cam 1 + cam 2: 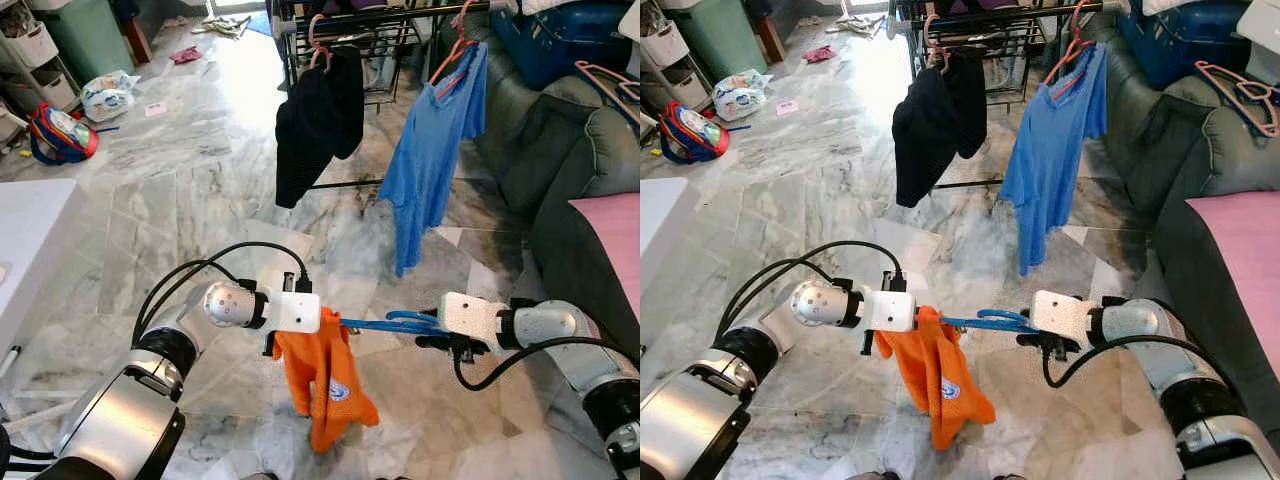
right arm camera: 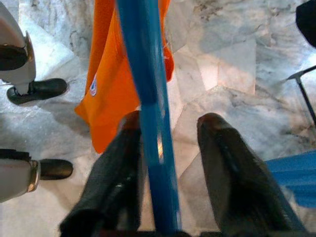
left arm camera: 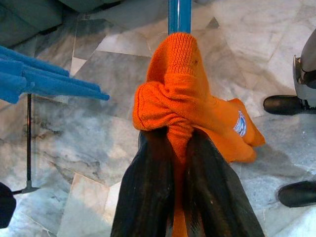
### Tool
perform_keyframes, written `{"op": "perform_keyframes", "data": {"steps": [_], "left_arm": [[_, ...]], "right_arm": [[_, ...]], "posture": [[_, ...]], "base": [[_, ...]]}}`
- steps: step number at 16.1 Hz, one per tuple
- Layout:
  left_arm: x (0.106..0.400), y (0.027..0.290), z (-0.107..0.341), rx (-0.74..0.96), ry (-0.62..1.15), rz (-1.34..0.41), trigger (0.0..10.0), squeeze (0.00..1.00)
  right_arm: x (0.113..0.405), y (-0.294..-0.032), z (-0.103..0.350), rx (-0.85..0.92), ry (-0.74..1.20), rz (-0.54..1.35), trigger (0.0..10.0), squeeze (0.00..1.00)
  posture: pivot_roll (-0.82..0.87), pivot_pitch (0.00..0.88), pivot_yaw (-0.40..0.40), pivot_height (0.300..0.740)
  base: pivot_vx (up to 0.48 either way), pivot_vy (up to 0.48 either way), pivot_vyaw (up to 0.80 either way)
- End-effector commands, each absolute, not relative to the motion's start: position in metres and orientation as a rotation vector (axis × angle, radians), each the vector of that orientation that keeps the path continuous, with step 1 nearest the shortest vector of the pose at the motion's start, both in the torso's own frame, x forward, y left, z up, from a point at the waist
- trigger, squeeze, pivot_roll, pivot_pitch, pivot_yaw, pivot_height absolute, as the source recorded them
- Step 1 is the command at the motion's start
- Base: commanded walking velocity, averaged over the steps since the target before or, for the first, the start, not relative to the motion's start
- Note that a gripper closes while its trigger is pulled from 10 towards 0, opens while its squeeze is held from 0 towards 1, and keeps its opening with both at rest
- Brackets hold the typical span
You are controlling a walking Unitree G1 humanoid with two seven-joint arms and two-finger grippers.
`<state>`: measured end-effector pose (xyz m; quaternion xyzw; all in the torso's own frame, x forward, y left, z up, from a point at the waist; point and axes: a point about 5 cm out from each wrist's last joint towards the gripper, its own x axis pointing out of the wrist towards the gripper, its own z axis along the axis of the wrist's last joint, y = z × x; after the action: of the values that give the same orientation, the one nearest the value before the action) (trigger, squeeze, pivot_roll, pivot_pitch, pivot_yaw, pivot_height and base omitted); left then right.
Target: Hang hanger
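**Orange garment on blue hanger being held between both grippers above marble floor**

A grey-veined marble floor [image 1: 180, 200] is being looked down on, with a dark green sofa [image 1: 560, 170] being shown along the right side and a pink cushion [image 1: 612, 240] lying on it. At the far side a dark drying rack [image 1: 370, 30] is being occupied by a black garment [image 1: 315, 125] and a blue T-shirt [image 1: 435, 150], each on a pink hanger. Another pink hanger [image 1: 610, 80] is lying on the sofa's back. To the far left a colourful bag [image 1: 62, 135] and a plastic packet [image 1: 108, 95] are lying on the floor, and a white surface [image 1: 30, 240] is being seen at the near left edge.

Near the robot, a blue hanger [image 1: 390, 323] is being held roughly level between the two arms, well short of the rack. The orange garment [image 1: 325, 380] is being draped over its left end and is hanging down from it.

The left gripper [image 3: 180, 163] is being kept closed, its black fingers [image 3: 148, 197] pinching a bunched fold of the orange fabric at the hanger's end. The right gripper [image 2: 170, 128] is being held with its fingers [image 2: 123, 168] parted; the blue bar is running between them, lying against one finger and apart from the other.
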<state>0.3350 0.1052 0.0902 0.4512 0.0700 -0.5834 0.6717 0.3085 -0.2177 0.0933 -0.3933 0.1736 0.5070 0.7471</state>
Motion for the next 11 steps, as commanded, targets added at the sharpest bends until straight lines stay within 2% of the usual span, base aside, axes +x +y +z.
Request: {"op": "perform_keyframes", "data": {"steps": [1, 5, 11], "left_arm": [[0.339, 0.107, 0.096, 1.047, 0.140, -1.304, 10.0, 0.00], [0.342, 0.110, 0.100, 1.060, 0.136, -1.279, 10.0, 0.00], [0.343, 0.113, 0.100, 1.104, 0.137, -1.263, 10.0, 0.00]], "right_arm": [[0.310, -0.219, 0.096, -0.887, 0.380, 1.124, 0.0, 0.00], [0.308, -0.229, 0.095, -0.896, 0.413, 1.122, 0.0, 0.00], [0.317, -0.223, 0.104, -0.878, 0.319, 1.050, 0.0, 0.00]], "posture": [[-0.05, 0.155, 0.072, 0.740], [-0.05, 0.156, 0.065, 0.740], [-0.05, 0.155, 0.069, 0.740]], "base": [[0.000, 0.000, 0.00], [0.000, 0.000, 0.00], [0.000, 0.000, 0.00]]}}
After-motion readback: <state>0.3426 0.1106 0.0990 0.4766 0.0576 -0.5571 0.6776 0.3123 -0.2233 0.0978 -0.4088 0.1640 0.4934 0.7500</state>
